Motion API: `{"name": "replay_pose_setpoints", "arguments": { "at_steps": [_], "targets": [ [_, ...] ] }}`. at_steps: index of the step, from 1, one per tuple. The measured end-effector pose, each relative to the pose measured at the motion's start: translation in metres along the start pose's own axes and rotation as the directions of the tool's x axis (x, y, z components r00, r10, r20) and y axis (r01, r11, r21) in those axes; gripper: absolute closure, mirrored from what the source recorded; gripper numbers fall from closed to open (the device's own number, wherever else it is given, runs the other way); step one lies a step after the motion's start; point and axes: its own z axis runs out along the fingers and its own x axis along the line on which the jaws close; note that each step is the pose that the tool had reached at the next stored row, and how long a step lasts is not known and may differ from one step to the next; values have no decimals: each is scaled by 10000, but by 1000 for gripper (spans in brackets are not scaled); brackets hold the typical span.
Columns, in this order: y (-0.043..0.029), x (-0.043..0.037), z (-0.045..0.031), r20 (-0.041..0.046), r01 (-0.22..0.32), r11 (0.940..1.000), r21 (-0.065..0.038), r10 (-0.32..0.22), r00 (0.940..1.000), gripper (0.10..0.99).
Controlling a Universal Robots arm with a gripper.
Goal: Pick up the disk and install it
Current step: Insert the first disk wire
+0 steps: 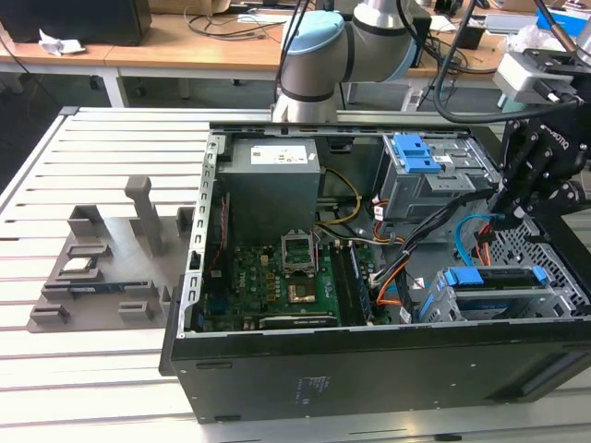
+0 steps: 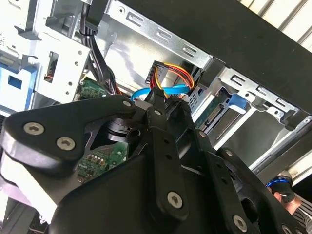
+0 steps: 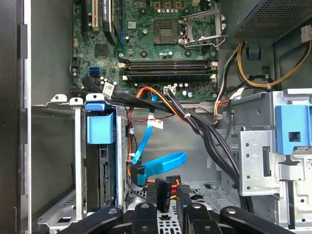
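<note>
Slatted metal table (image 1: 102, 148), desks (image 1: 185, 41) behind

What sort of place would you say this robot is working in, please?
Probably a robotics lab or test workshop: an open computer case lies on a slotted metal table, grey fixtures sit beside it, and desks with cables stand behind the arm.

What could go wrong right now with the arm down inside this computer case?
The tool sits right by loose connectors and the blue data cable, so it could snag or tug them. The black cable bundle crosses nearby and could catch. The disk already stands in its bay; a bump might unseat it.
</note>
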Motion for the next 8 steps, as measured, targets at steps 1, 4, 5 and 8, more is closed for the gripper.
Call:
{"name": "replay_pose_setpoints", "arguments": {
  "at_steps": [1, 4, 5, 8],
  "targets": [
    [0, 1, 3, -33, -1, 10000, 1, 1, 10000, 784],
    [0, 1, 4, -51, -4, 10000, 1, 4, 10000, 784],
    [0, 1, 3, -57, -4, 10000, 2, 4, 10000, 784],
    [0, 2, 3, -73, -5, 10000, 2, 5, 10000, 784]
  ]
}}
